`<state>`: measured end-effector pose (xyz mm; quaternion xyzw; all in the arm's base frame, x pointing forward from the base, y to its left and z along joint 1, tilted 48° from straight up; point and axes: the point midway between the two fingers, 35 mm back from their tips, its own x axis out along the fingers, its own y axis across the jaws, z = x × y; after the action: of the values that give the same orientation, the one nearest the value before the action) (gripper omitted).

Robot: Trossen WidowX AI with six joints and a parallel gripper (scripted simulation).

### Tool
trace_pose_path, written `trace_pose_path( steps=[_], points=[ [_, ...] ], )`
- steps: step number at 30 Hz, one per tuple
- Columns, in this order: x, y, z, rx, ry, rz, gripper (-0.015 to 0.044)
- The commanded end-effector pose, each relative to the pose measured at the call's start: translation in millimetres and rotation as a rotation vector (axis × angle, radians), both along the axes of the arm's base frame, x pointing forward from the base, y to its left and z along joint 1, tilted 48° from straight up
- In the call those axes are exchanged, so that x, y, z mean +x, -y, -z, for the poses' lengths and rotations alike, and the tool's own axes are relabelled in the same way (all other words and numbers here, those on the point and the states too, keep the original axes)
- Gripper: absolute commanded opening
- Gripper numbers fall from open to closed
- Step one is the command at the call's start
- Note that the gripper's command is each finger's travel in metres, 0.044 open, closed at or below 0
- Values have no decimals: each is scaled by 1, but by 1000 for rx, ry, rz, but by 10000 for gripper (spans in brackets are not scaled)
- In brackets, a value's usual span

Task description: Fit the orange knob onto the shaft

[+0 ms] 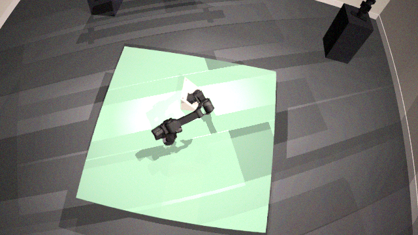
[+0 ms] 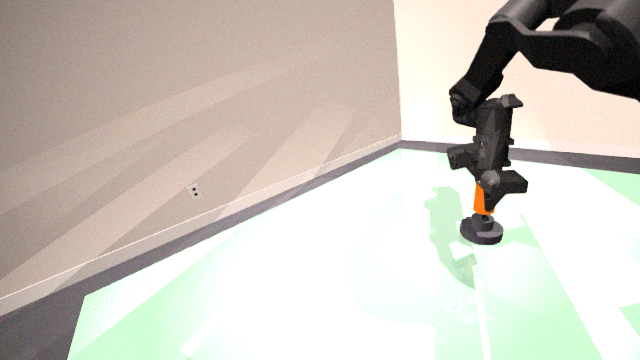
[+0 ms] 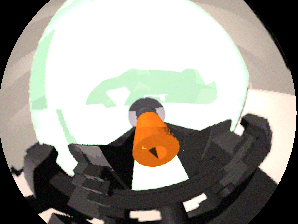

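The orange knob (image 2: 479,201) (image 3: 149,131) stands upright between the fingers of my gripper (image 2: 485,199) (image 3: 156,145), which is shut on it. In the top view the gripper (image 1: 190,97) looks small and the knob cannot be made out. The round dark pedestal (image 2: 469,232) (image 3: 146,104) is directly under the knob, with a narrower dark raised part at its middle. The knob's lower end is at the top of this part, well above the pedestal's wide base. Whether it touches the shaft or sits slightly over it I cannot tell. The shaft's flat side is hidden.
The pale green mat (image 1: 163,183) (image 2: 165,300) lies under the arm and pedestal. A whitish angular panel (image 1: 186,87) shows beside the gripper in the top view. A black box (image 1: 347,34) stands on the floor at the far right, and another (image 1: 104,7) at the top left.
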<state>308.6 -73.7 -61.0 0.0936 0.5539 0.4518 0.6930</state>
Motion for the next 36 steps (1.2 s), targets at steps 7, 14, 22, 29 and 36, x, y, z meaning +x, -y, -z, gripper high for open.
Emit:
trace_pose_path(
  steps=[7, 14, 22, 29, 36],
  points=[
    [-1, 4, -3, 1, 41, -36, 0],
    [-1, 3, -1, 4, 154, -141, 0],
    [0, -1, 1, 4, 154, -141, 0],
    [0, -6, 5, 5, 154, -142, 0],
    [0, -12, 11, 5, 155, -141, 0]
  ],
)
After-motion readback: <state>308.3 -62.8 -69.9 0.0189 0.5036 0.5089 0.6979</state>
